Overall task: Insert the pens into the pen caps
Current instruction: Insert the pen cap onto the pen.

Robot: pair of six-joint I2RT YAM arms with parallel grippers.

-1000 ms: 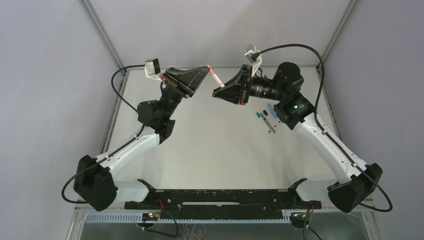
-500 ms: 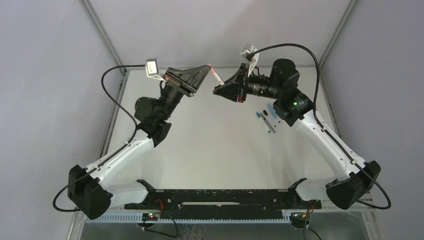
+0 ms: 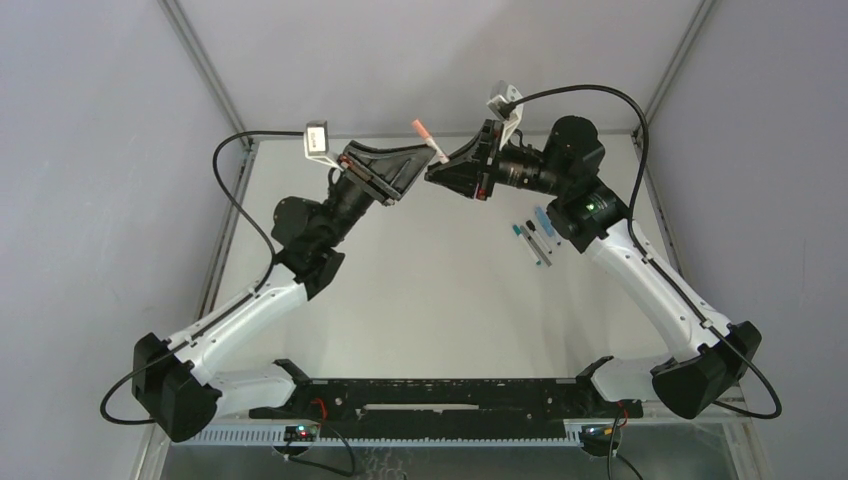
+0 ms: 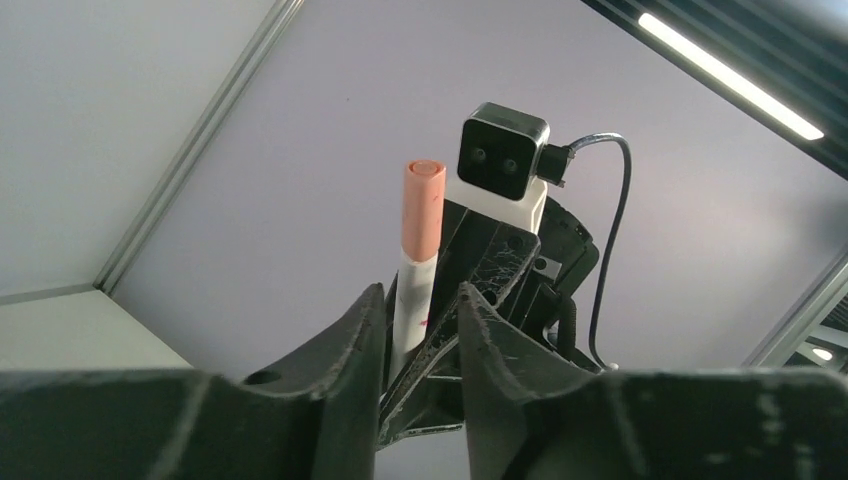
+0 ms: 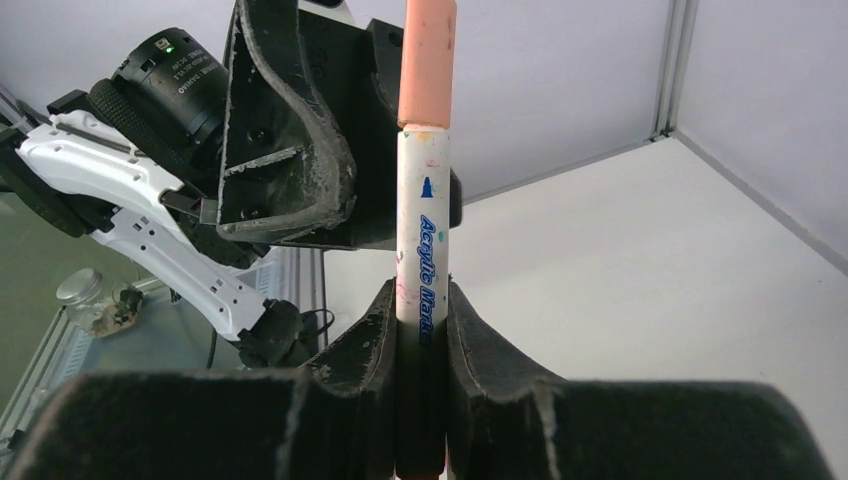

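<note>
From above, we saw the marker pen (image 3: 437, 150) raised well over the table (image 3: 420, 290). Its salmon-pink cap (image 3: 420, 127) sat on the upper end and its lower barrel met the tip of the right gripper (image 3: 433, 172). The left gripper (image 3: 415, 152) stood just beside it. Several loose pens (image 3: 532, 240) lay on the table by the right arm (too small for us to sort).

In the left wrist view, that gripper's fingers (image 4: 350, 345) stood spread, with the white barrel rising in the gap between them. We could not tell whether either finger touched it.

In the right wrist view, the fingers (image 5: 365, 340) were pinching the barrel's lower part. The pen stood upright with the capped end above them and the left gripper behind it.
</note>
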